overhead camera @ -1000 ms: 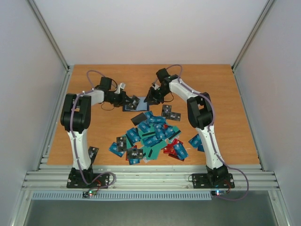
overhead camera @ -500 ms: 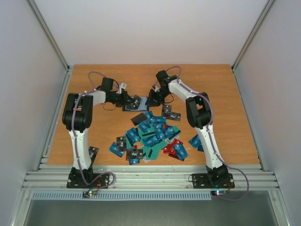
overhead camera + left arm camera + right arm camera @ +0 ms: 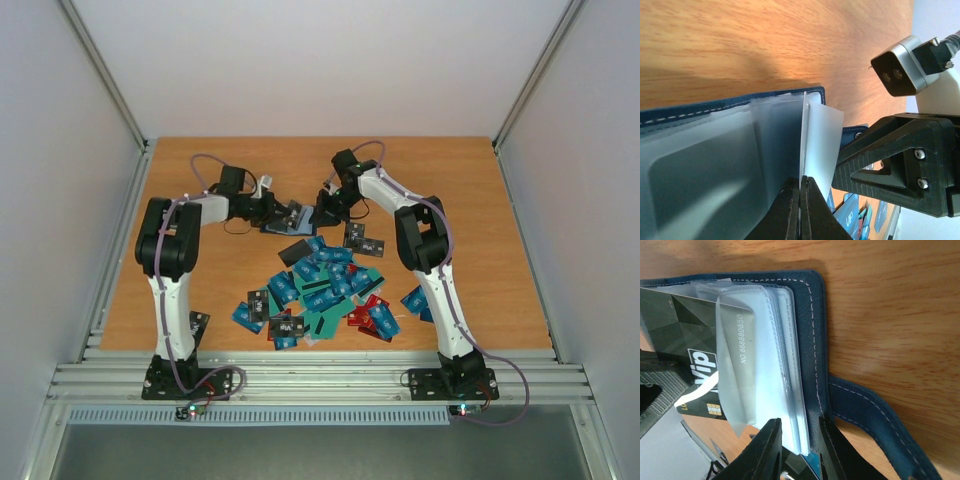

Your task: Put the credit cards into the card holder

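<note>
The card holder (image 3: 283, 222) lies open at the back of the table between both grippers, navy cover (image 3: 809, 325) down, clear sleeves (image 3: 782, 370) fanned up. My left gripper (image 3: 800, 180) is shut on one thin clear sleeve (image 3: 821, 135), holding it upright. My right gripper (image 3: 800, 429) is partly open around the sleeve stack and the cover's edge, one finger on each side. A black credit card marked "vip" (image 3: 670, 322) sits partly inside a sleeve. The other credit cards (image 3: 322, 290), blue, teal, black and red, lie heaped in front of the holder.
The holder's navy strap (image 3: 875, 415) trails on the wood to the right. Stray cards lie beside the right arm (image 3: 416, 299), behind the heap (image 3: 357, 238) and by the left base (image 3: 198, 325). Grey walls enclose the table.
My right jaws have narrowed around the holder's edge. The left gripper, still shut on the sleeve, has shifted slightly to the right.
</note>
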